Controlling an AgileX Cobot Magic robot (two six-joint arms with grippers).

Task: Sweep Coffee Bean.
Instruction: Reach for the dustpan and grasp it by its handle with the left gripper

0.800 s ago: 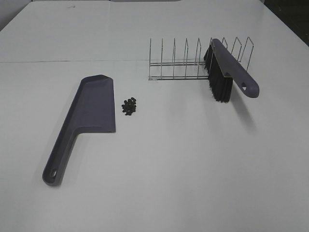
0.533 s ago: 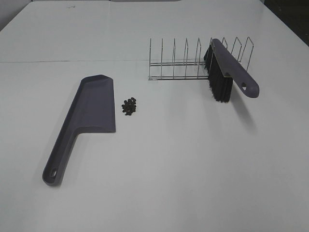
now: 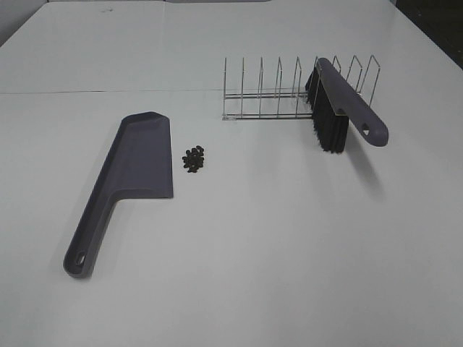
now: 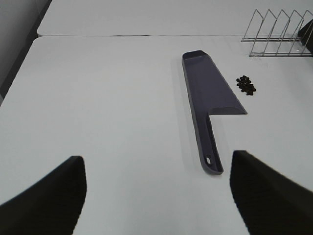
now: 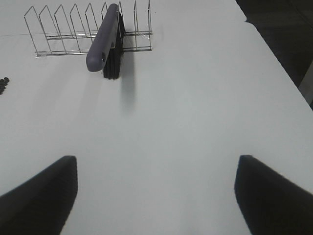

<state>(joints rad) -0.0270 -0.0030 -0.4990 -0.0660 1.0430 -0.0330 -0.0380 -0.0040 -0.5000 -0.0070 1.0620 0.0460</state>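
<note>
A small cluster of dark coffee beans (image 3: 194,160) lies on the white table just right of the purple-grey dustpan (image 3: 130,173), whose handle points toward the front. The beans also show in the left wrist view (image 4: 246,85) next to the dustpan (image 4: 208,93). A purple-grey brush (image 3: 346,108) with black bristles leans in the wire rack (image 3: 289,94); the right wrist view shows it too (image 5: 106,41). Neither gripper shows in the exterior view. My left gripper (image 4: 156,191) and right gripper (image 5: 156,191) are open and empty, well back from the objects.
The wire rack (image 5: 83,29) stands at the back right of the white table (image 3: 275,238). A seam runs across the table behind the dustpan. The table's right edge (image 5: 274,54) drops to a dark floor.
</note>
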